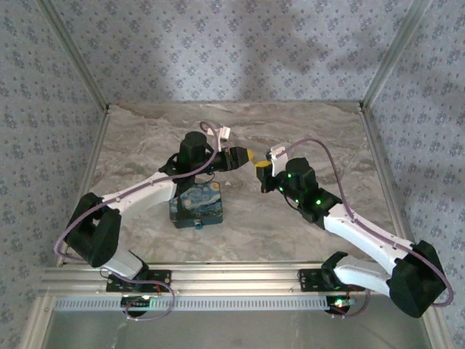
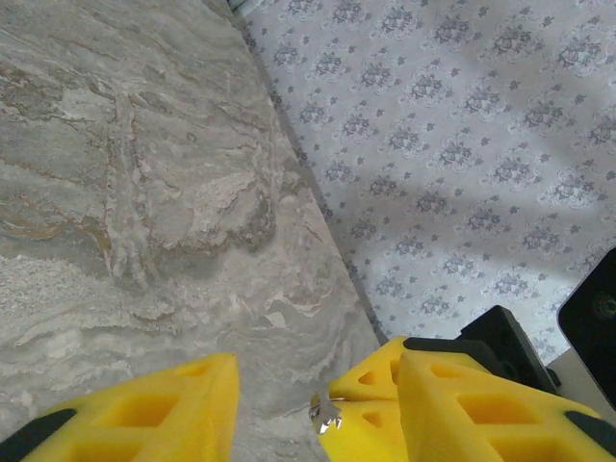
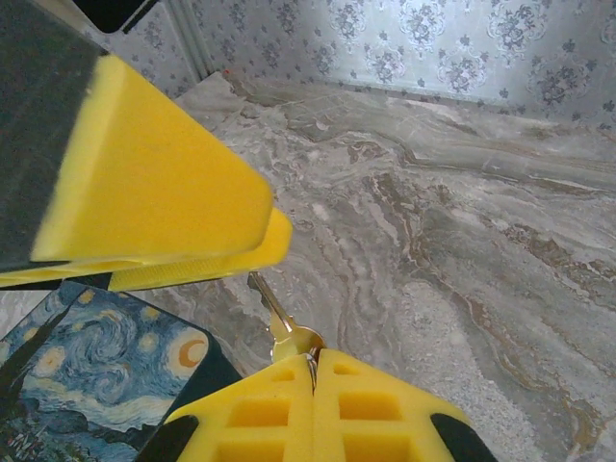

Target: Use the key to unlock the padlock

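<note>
The box [image 3: 96, 375] carries a printed painting of swirling stars and a yellow moon on dark blue; no lettering can be read on it. It is flat and rectangular with rounded corners, and it lies on the surface [image 3: 462, 241], a grey stone-look sheet veined in brown and white.

The right gripper [image 3: 313, 371] is closed. Its two yellow fingers, moulded with square pockets, are pressed together on the round head of the key [image 3: 286, 337]. The key is a tiny piece of pale metal with a brassy tint, and its thin blade sticks out up and away from the fingertips, held above the surface just beside the box's corner.

The left gripper [image 1: 248, 155] stands spread, with a wide gap between its fingers [image 2: 144, 414] (the same yellow wedge shape, with black backing). It holds nothing. In the left wrist view the notched silvery tip of the key shows in that gap, close to the right-hand finger, and the two grippers meet nose to nose above the middle of the surface, beyond the box.

The padlock [image 1: 197, 225] appears in the top view as a tiny blue spot at the box's near edge, touching it and too small to show detail. It is well apart from both grippers.

Grey wallpaper [image 2: 462, 144] with a repeating floral motif lines the walls around the surface.
</note>
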`<state>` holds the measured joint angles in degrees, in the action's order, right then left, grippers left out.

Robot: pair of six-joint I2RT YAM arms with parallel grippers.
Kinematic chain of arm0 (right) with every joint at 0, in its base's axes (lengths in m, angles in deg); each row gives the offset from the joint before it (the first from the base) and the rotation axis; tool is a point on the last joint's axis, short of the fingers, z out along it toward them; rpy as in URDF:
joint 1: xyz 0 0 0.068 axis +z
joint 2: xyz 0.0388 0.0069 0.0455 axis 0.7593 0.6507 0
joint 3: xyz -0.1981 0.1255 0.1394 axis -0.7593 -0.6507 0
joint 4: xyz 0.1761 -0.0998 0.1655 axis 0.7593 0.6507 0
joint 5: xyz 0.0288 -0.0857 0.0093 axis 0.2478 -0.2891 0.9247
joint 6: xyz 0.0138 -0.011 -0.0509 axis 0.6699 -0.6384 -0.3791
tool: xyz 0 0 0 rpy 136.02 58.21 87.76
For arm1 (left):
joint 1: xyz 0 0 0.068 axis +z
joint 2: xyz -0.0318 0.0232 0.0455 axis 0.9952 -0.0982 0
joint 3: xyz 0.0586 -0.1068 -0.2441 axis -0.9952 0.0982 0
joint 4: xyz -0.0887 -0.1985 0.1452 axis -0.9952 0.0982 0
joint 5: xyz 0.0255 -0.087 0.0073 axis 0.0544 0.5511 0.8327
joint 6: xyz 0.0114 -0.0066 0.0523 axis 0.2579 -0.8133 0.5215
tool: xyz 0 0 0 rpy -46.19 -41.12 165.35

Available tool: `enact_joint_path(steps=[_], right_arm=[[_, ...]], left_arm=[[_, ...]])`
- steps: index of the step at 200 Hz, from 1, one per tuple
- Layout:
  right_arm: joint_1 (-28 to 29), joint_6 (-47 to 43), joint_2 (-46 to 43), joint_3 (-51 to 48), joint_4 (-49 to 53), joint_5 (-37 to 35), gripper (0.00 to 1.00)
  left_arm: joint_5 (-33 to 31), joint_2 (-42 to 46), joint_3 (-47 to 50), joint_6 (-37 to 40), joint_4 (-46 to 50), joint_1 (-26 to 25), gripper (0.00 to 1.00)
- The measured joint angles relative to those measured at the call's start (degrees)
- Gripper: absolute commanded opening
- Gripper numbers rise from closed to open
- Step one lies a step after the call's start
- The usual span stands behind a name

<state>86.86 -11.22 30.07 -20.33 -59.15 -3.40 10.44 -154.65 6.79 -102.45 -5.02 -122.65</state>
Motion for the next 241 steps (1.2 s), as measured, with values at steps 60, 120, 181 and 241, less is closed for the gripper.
enact_joint_path(steps=[60,120,181,241], right_arm=[[0.52,1.03,1.25,0.07,-1.07,0.42,0.0],[0.7,1.49,1.99,0.35,-1.4,0.44,0.0],[0.66,2.67,2.14,0.79,-0.96,0.66,0.12],[-6.38,5.07,0.17,-0.17,-0.42,11.43,0.46]], left_arm=[[0.59,-0.94,-0.79,0.15,-0.09,-0.15,0.25],[0.33,-0.94,-0.92,0.26,-0.07,-0.46,0.1],[-0.17,-0.92,-0.92,1.22,0.13,-0.46,0.0],[-1.84,1.68,-0.92,7.02,5.7,-0.46,0.0]])
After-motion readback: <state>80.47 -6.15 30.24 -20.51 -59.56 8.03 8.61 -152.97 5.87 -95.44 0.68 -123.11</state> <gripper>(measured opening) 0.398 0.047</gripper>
